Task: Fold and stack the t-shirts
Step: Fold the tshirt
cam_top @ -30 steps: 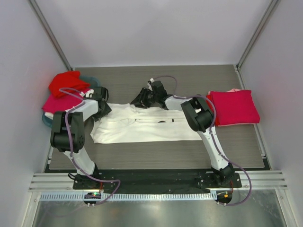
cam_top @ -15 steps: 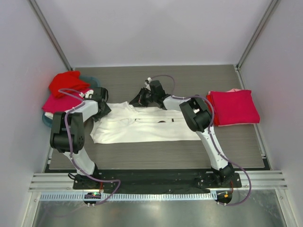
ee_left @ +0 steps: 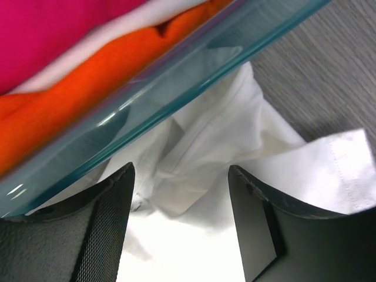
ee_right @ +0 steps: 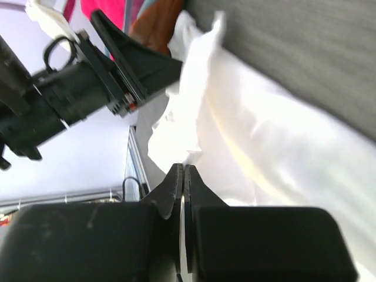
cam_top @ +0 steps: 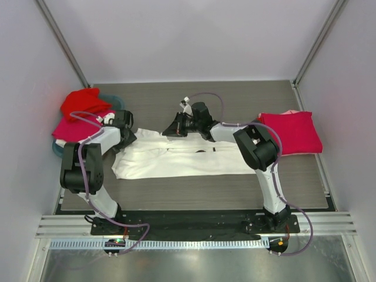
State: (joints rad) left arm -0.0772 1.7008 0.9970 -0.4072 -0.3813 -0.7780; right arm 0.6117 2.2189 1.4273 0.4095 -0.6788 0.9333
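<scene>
Two arms reach over the grey table (cam_top: 235,188), both working at a white t-shirt (cam_top: 182,160) that lies spread out across the middle, long side running left to right, with a crease along its length. The left claw (cam_top: 128,135) sits at the shirt's left end, just beside the teal basket (cam_top: 113,97). In the left wrist view it is open, jaws well apart, with bunched white cloth under and between them. Nothing is pinched, and the basket wall is right above. The right claw (cam_top: 170,130) is at the shirt's far edge, near the middle-left. In the right wrist view its fingers (ee_right: 176,176) are pressed fully together with white cloth rumpled right at the tips; I cannot tell if any fabric is caught between them. A red t-shirt (cam_top: 82,101) is heaped on top of the basket and a magenta t-shirt (cam_top: 66,128) lies inside it on the near side, both unfolded. A folded pink-red t-shirt (cam_top: 291,134) lies flat on the right side of the table, well apart from the white one, with a paler pink edge showing at its far corner.
</scene>
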